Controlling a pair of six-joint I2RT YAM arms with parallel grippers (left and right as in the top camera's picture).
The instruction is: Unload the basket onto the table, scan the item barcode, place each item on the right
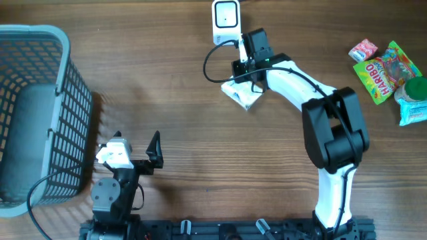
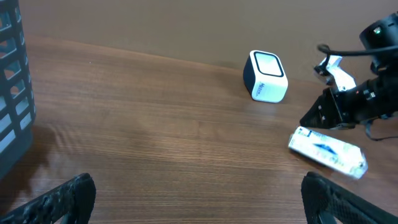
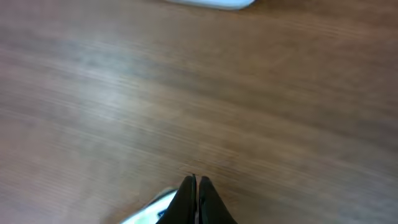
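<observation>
A white packet with blue print (image 1: 241,95) (image 2: 328,151) lies flat on the wooden table, below the white box scanner (image 1: 226,17) (image 2: 267,76). My right gripper (image 1: 240,81) (image 2: 306,122) (image 3: 196,180) is shut, its fingertips pressed together. It is low over the packet's edge nearest the scanner. In the right wrist view the packet (image 3: 146,211) shows just left of and beneath the fingers, not between the tips. The scanner's white edge (image 3: 208,3) lies at the top of that view. My left gripper (image 1: 135,143) (image 2: 198,194) stands wide open over bare wood, far from the packet.
A grey mesh basket (image 1: 63,67) (image 2: 9,93) fills the left side. At the far right lie a Haribo bag (image 1: 387,70), a small pink pack (image 1: 363,50) and a green-and-white pack (image 1: 413,100). The right arm's own black cable (image 1: 210,67) loops beside it.
</observation>
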